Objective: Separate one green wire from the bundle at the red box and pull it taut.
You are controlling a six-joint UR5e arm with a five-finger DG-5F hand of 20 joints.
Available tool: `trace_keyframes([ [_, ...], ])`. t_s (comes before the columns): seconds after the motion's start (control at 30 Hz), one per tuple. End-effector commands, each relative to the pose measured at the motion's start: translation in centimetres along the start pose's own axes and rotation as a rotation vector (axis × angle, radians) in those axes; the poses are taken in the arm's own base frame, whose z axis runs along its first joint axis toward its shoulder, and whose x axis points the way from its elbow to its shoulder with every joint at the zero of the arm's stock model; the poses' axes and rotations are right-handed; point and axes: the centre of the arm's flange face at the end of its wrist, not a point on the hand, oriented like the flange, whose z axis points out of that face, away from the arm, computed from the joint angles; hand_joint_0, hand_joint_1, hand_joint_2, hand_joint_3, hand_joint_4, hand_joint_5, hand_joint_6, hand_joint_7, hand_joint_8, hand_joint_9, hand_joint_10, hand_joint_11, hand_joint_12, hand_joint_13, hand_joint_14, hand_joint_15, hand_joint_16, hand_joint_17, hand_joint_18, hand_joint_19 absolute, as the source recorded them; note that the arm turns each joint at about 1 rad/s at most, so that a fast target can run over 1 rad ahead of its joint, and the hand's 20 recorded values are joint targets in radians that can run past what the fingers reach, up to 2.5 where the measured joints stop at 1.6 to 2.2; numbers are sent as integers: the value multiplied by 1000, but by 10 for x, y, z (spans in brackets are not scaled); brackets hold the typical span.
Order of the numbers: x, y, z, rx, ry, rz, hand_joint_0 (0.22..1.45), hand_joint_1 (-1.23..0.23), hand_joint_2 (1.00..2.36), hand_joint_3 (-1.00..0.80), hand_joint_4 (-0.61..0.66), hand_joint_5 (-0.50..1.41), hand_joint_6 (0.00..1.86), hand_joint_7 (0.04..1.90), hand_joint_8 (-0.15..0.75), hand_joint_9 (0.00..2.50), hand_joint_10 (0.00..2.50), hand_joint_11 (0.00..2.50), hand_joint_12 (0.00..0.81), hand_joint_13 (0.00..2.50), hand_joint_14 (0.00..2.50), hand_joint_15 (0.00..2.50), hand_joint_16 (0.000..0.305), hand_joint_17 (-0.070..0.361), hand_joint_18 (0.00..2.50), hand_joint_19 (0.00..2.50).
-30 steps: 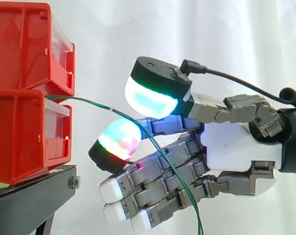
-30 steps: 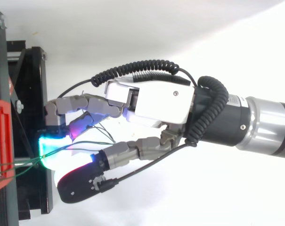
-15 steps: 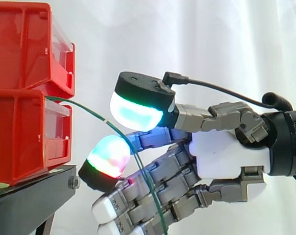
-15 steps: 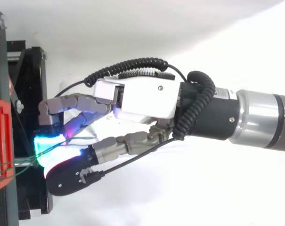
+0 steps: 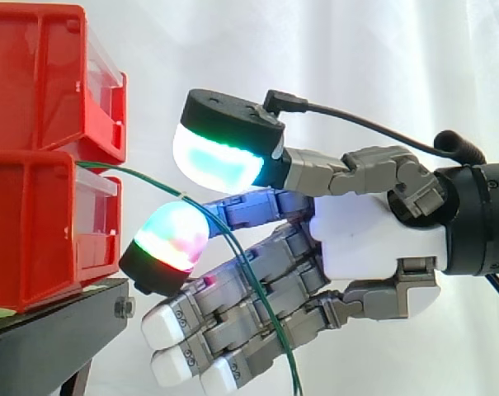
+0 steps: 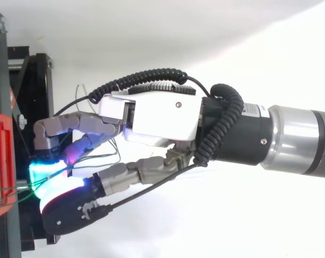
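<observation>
Two red boxes (image 5: 35, 231) are stacked at the left on a black stand (image 5: 51, 338). One green wire (image 5: 150, 177) leaves the gap between them and arcs right. It passes through the gap between my hand's (image 5: 373, 247) cyan-glowing pad (image 5: 220, 157) and its red-green pad (image 5: 171, 239). From there it drops across the fingers (image 5: 257, 289) to the bottom edge. The two pads stand apart and the fingers reach left, nearly straight. In the top view several green wires (image 6: 12, 191) run from the red box (image 6: 1, 161) to the glowing pads of the hand (image 6: 151, 115).
A white curtain hangs behind everything. The black stand (image 6: 36, 107) juts out under the boxes, close to the left of the fingertips. The arm comes in from the right.
The hand has moved left towards the red boxes, so its glowing pads sit closer to where the wire comes out. The wire now crosses the fingers further left.
</observation>
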Motion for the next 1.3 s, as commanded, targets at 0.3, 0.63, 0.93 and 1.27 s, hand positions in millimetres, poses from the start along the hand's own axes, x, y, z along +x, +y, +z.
trace_keyframes([
  [0.3, -6, 9, 3, -1, 0, -6, 596, -567, 1021, -234, 232, -152, 705, 1251, 340, 773, 11, 377, 388, 760, 9, 250, 56, 126, 712, 325],
  [0.63, -10, 19, 6, -11, -2, -15, 578, -366, 1011, -384, 223, -142, 760, 1228, 356, 846, 14, 438, 396, 782, 11, 264, 57, 129, 755, 358],
  [0.93, -12, 20, 6, -12, -6, -18, 563, -609, 1025, -105, 281, -191, 866, 1226, 363, 792, 14, 498, 404, 774, 10, 278, 59, 133, 766, 358],
  [1.27, -12, 20, 6, -12, -6, -18, 621, -775, 1017, -286, 240, -206, 884, 1205, 352, 770, 19, 604, 387, 769, 11, 304, 59, 133, 767, 357],
])
